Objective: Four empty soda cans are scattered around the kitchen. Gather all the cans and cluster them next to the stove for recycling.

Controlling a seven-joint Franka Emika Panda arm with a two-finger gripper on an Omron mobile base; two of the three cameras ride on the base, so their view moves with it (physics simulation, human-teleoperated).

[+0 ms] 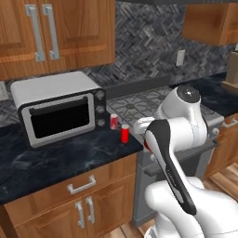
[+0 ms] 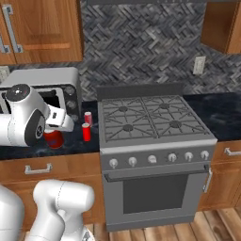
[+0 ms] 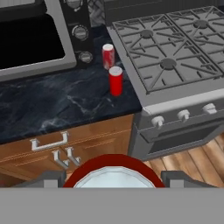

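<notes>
My gripper [image 3: 113, 178] is shut on a red soda can [image 3: 114, 173]; its silver top sits between the two fingertips. In the right base view this held can [image 2: 54, 139] hangs over the counter's front edge, left of the stove [image 2: 150, 117]. Two more cans stand upright on the black counter beside the stove's left edge. One is red-and-white [image 3: 108, 56] [image 1: 114, 121] [image 2: 88, 117]. The other, plain red [image 3: 115, 81] [image 1: 124, 134] [image 2: 86, 132], stands just in front of it. The stove [image 1: 139, 104] [image 3: 175, 57] is silver with dark grates and front knobs.
A silver toaster oven [image 1: 56, 109] [image 2: 47, 89] [image 3: 30, 39] stands on the counter left of the cans. Bare black counter [image 3: 57, 105] lies in front of it. Wooden drawers and doors [image 1: 83, 195] sit below, and upper cabinets [image 1: 51, 32] hang above.
</notes>
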